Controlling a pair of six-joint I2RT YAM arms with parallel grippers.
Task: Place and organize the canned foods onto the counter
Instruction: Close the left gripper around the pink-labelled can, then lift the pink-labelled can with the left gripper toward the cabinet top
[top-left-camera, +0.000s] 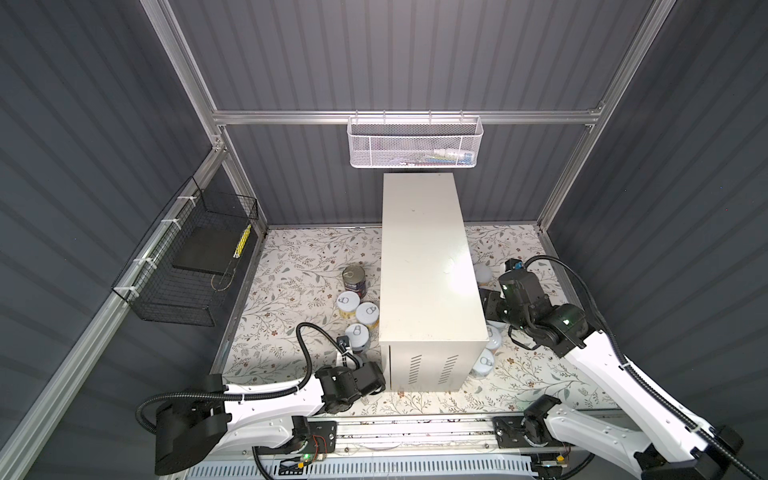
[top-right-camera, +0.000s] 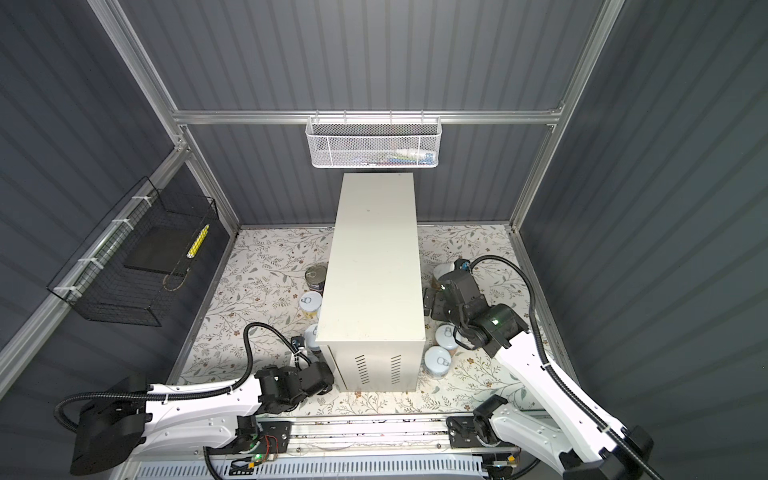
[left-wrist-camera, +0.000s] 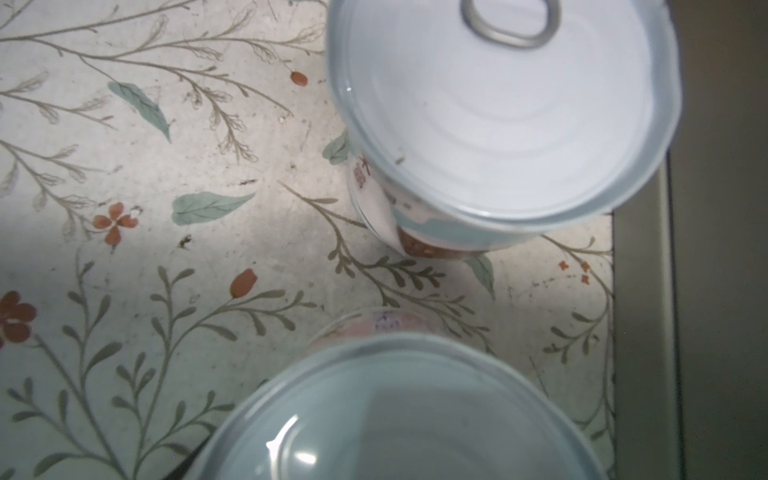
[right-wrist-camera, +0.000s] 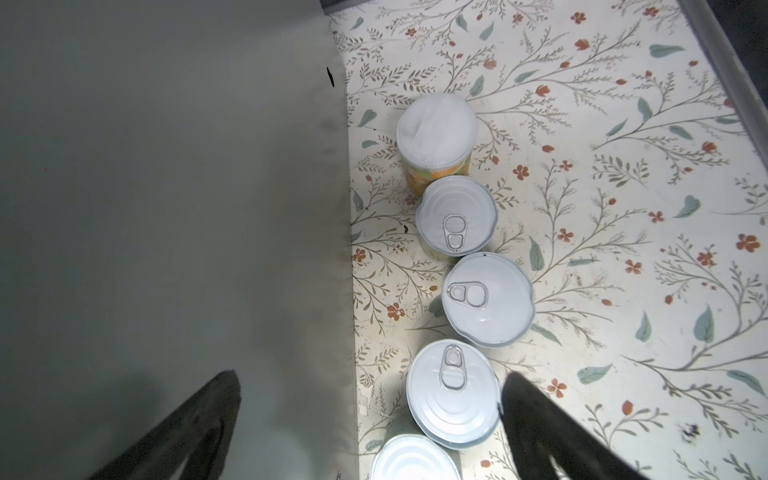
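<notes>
The cream-white cabinet (top-left-camera: 428, 266) stands upright in the middle of the floral bench (top-left-camera: 286, 257), with its vented end toward the arms. All the tins that I can see stand down on the bench, along both long sides of the cabinet.

On the left side, in a top view, the tall dark can (top-left-camera: 354, 279) is the farthest back. In front of it, three small tins (top-left-camera: 368, 315) make a loose line toward the left arm.

On the right side, the right wrist view shows a row of five tins near the cabinet wall. The orange-labelled tin (right-wrist-camera: 436, 133) (the only one with a cloudy plastic lid) is at the far end, and four pull-tab lids follow it closely.

The right pincer (right-wrist-camera: 370, 376) is spread wide and has hold of nothing. One finger (right-wrist-camera: 195, 415) shows against the grey cabinet surface, and the other is just beside the nearer pull-tab tin (right-wrist-camera: 453, 395).

The left pincer (top-left-camera: 370, 376) is low at the near left corner of the cabinet. Its wrist view shows a pink-labelled tin (left-wrist-camera: 498, 108) and, very close and blurred, another lid (left-wrist-camera: 395, 415). The fingers are mostly hidden there; this pincer is well open, but I cannot tell whether it grips anything.
</notes>
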